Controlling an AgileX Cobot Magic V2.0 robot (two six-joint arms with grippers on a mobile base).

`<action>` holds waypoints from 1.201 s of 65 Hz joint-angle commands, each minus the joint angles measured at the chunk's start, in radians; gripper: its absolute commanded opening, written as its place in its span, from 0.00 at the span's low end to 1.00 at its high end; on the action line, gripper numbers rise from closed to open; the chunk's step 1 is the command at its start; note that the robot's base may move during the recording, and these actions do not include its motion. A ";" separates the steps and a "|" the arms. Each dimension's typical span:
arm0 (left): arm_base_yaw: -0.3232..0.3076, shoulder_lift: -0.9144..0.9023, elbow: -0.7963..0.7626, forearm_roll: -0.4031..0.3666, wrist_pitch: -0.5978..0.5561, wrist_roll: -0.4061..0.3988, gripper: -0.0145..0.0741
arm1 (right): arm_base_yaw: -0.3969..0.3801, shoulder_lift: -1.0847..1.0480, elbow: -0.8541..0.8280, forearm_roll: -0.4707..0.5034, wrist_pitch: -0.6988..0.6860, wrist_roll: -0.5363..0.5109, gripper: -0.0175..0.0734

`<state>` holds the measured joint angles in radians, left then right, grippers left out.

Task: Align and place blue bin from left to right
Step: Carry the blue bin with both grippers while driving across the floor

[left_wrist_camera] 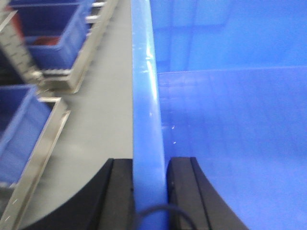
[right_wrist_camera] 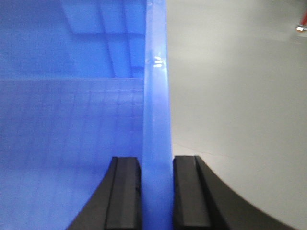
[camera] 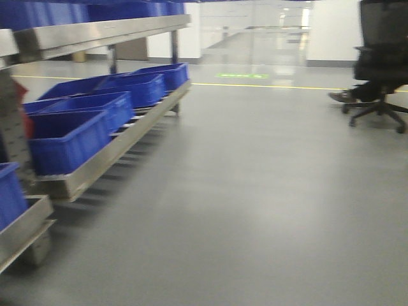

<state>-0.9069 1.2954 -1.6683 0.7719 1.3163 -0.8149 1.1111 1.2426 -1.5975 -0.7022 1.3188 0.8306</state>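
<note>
The medium-blue plastic bin is showing a faint grid pattern on its inner floor, its rim gleaming paler. The left pincer and right pincer are looking matte black. The grey floor is carrying a thin yellow line and a green marking.

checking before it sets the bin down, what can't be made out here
- blue bin: outer walls and base lie outside both wrist views; only a thin strip shows at the top edge of the front view.
- person: only a shoe and lower leg show, front view; the dark chair hides the rest.
- red object: behind the rack post at the left edge, blurred, front view.
- top-shelf bins: cropped by the top edge, front view.
</note>
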 commanded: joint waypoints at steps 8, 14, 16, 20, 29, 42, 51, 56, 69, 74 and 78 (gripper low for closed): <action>-0.032 0.005 -0.007 -0.045 -0.095 0.001 0.04 | 0.025 0.003 -0.006 0.044 -0.098 -0.004 0.11; -0.032 0.005 -0.007 -0.045 -0.095 0.001 0.04 | 0.025 0.003 -0.006 0.044 -0.098 -0.004 0.11; -0.032 0.005 -0.007 -0.045 -0.095 0.001 0.04 | 0.025 0.003 -0.006 0.044 -0.098 -0.004 0.11; -0.032 0.005 -0.007 -0.045 -0.095 0.001 0.04 | 0.025 0.003 -0.006 0.044 -0.098 -0.004 0.11; -0.032 0.005 -0.007 -0.045 -0.095 0.001 0.04 | 0.025 0.003 -0.006 0.044 -0.098 -0.004 0.11; -0.032 0.005 -0.007 -0.045 -0.095 0.001 0.04 | 0.025 0.003 -0.006 0.044 -0.098 -0.004 0.11; -0.032 0.005 -0.007 -0.045 -0.095 0.001 0.04 | 0.025 0.003 -0.006 0.044 -0.098 -0.004 0.11; -0.032 0.005 -0.007 -0.045 -0.095 0.001 0.04 | 0.025 0.003 -0.006 0.044 -0.098 -0.004 0.11; -0.032 0.005 -0.007 -0.045 -0.095 0.001 0.04 | 0.025 0.003 -0.006 0.044 -0.098 -0.004 0.11; -0.032 0.005 -0.007 -0.045 -0.095 0.001 0.04 | 0.025 0.003 -0.006 0.044 -0.098 -0.004 0.11; -0.032 0.005 -0.007 -0.045 -0.095 0.001 0.04 | 0.025 0.003 -0.006 0.044 -0.098 -0.004 0.11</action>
<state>-0.9069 1.2954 -1.6683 0.7719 1.3163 -0.8149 1.1111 1.2426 -1.5975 -0.7022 1.3188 0.8306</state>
